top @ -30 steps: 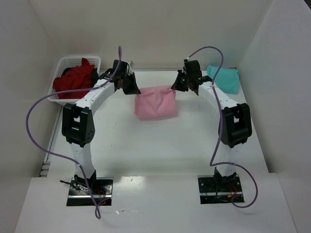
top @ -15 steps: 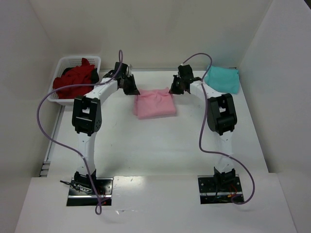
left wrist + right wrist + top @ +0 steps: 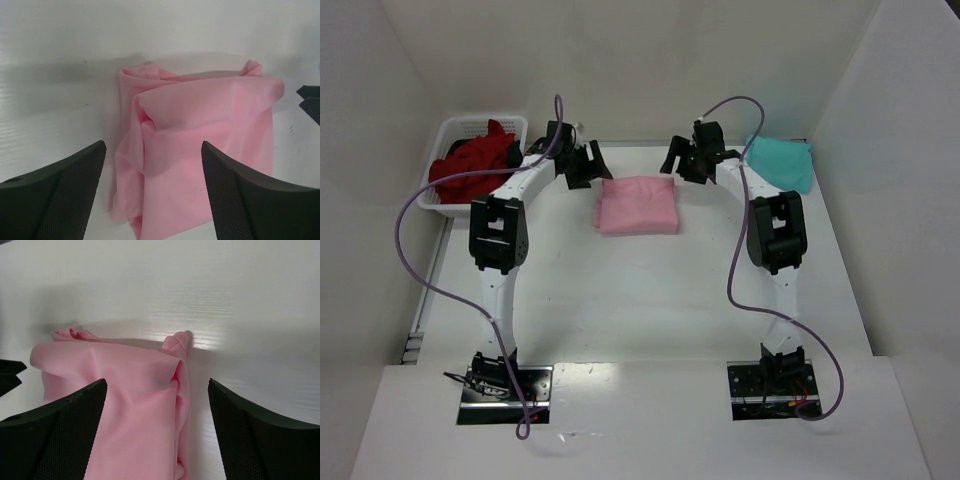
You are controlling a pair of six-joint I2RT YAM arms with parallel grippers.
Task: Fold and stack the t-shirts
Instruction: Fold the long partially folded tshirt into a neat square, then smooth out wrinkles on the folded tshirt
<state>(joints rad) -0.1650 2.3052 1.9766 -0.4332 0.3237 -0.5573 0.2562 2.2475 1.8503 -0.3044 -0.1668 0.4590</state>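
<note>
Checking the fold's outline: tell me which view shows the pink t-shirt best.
The top external view: the whole folded pink t-shirt shows, all edges visible. Each wrist view shows it closer, wrinkles clear, but cut off at the frame's bottom.

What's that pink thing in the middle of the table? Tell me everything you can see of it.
It is a light pink t-shirt, soft thin cloth like cotton, folded into a rough, near-square bundle. It lies flat on the white table, between the two arms and toward the far side. Its top layer is smooth, with loose folds and small bunched tips at two corners. Only the table touches it: the left gripper and right gripper hang open near its far corners, holding nothing.
</note>
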